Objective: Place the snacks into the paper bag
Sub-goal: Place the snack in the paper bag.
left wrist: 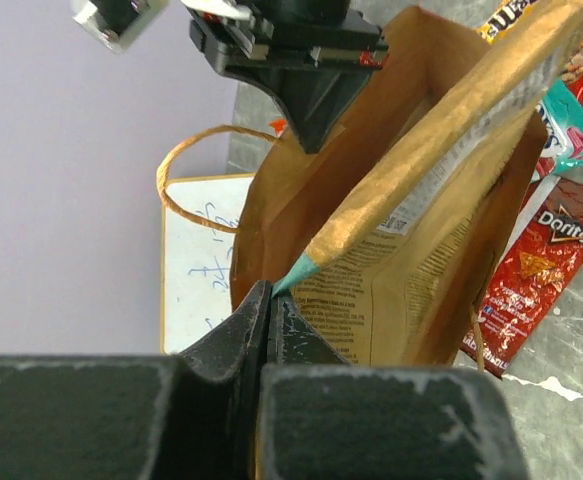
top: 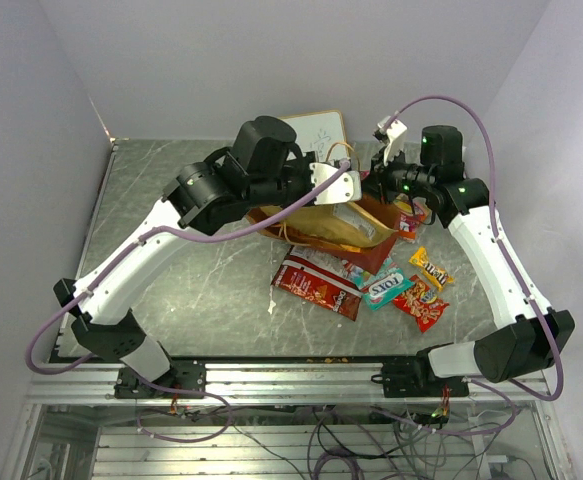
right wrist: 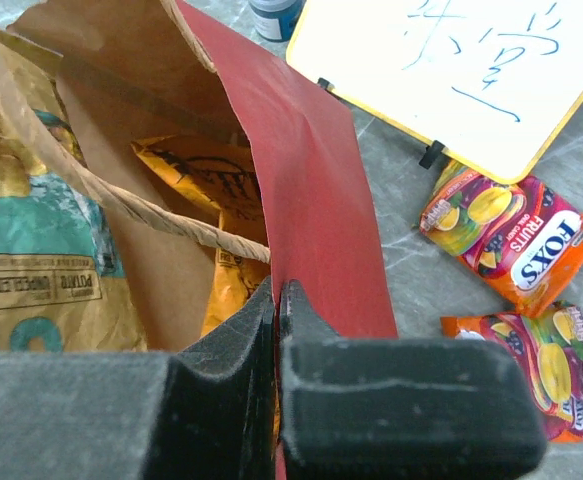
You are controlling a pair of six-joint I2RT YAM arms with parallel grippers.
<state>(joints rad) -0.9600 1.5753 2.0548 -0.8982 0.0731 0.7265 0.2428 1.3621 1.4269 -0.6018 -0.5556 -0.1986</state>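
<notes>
**Gold packet held at the bag mouth while the rim is pinched open**

Overhead view: the left claw [top: 343,186] and the right claw [top: 376,184] are seen meeting over the paper bag [top: 374,252]. Loose snacks lie on the base side of both claws: a long red chip bag [top: 316,285], a teal packet [top: 386,288], a yellow packet [top: 431,267] and an orange packet [top: 421,308], all flat and shiny.

Left wrist view: the left claw is pressed together on the teal corner of a crinkled gold foil packet [left wrist: 441,130]. The packet slants up and away from the claw across the bag's brown kraft interior. It is judged to be held by its corner so that it can slide in. A twisted paper handle [left wrist: 186,165] loops to the claw's left.

Right wrist view: the right claw is clamped on the bag's stiff red wall, apparently to hold the mouth open. Left of the claw, an orange-yellow packet [right wrist: 196,170] lies inside. To the right, two glossy fruit-sweet packets [right wrist: 511,235] rest on the marbled table [right wrist: 401,270], below a whiteboard [right wrist: 471,70].
</notes>
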